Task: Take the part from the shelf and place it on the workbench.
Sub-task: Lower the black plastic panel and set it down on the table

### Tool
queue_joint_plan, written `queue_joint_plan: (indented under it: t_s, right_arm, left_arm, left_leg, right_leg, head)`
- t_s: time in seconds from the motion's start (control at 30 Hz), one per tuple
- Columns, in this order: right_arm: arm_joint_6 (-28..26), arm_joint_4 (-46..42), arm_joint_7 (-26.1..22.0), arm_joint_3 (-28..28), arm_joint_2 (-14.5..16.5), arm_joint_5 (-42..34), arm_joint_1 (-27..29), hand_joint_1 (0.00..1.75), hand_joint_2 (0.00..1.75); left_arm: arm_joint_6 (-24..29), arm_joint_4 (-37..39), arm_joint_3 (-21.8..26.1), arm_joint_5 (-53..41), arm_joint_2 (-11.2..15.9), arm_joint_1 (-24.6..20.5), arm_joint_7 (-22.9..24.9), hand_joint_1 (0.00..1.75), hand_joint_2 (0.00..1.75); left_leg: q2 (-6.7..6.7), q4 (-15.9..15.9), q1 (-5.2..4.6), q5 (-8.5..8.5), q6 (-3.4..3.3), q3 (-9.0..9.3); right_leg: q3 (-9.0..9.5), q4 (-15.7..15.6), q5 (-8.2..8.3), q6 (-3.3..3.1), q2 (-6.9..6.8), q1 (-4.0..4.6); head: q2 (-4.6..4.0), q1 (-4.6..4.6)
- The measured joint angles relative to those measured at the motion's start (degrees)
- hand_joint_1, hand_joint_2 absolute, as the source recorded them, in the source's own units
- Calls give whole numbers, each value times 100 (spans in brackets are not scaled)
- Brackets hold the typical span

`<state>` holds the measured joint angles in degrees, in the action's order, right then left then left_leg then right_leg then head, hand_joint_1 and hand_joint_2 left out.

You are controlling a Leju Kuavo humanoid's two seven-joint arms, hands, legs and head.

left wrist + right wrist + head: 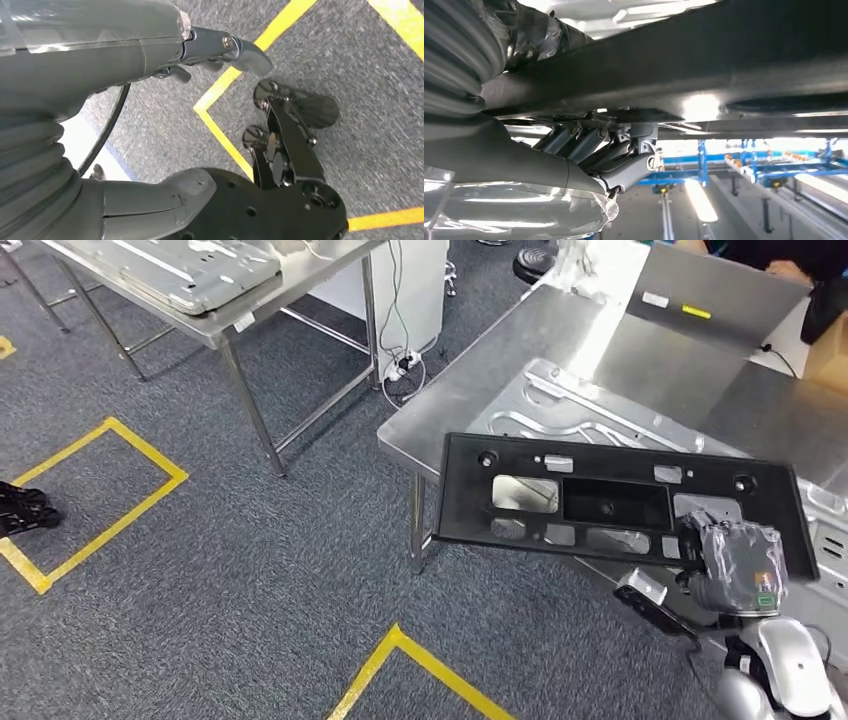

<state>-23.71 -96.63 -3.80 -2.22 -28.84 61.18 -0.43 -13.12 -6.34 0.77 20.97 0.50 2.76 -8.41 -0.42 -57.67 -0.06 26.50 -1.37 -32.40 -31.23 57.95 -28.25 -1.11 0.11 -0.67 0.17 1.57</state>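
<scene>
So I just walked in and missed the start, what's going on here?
The robot's right hand holds a black panel by its near edge, roughly flat, over the corner of a steel workbench that already carries a pressed metal sheet. The panel is not set down yet. The left hand hangs over the carpet, holding nothing.

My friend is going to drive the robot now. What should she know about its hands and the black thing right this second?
Right hand: holds the black part by its near edge, fingers gripping from below in the right wrist view.
Left hand: holds nothing, hanging over the carpet with yellow tape lines.
The part is off the shelf, held tilted above the workbench corner, partly past its edge, over a silver stamped panel lying there.
Done: part picked up and carried over.
Left: lower it onto the workbench and let go.
</scene>
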Motion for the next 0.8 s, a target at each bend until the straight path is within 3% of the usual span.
queue_joint_plan:
  t_s: [0.17,0.3,0.37,0.67,0.8]
  right_arm:
    - [4,33,1,67,-1,-49,-2,175,175]
    - [20,43,-7,93,-1,-82,-1,175,175]
    - [107,46,-11,99,-1,-169,-1,175,175]
    - [447,39,-42,99,-1,-538,15,175,175]
    - [450,38,-61,98,-1,-560,12,175,175]
  left_arm:
    - [-20,62,-3,6,-17,-22,-30,0,175]
    - [-60,135,-8,53,-20,-53,-93,0,175]
    - [-95,214,-31,108,-21,-86,-160,0,175]
    - [-134,409,-158,423,-28,-138,-384,0,175]
    - [-141,437,-195,501,-28,-142,-394,0,175]
  left_leg:
    - [2,-13,-30,30,-52,9]
    - [4,-43,-35,45,-81,1]
    - [4,-48,-35,49,-87,0]
    - [6,-49,-35,52,-90,7]
    - [2,-75,-54,68,-114,-2]
  right_leg:
    - [27,-30,-4,-4,-3,-16]
    - [31,-36,-7,136,-4,-27]
    - [32,-39,-7,175,-5,-29]
    - [30,-41,-7,211,-5,-26]
    - [30,-45,-6,258,-8,-54]
  head:
    - [0,1]
    - [0,1]
    - [0,1]
    - [-1,2]
    - [0,2]
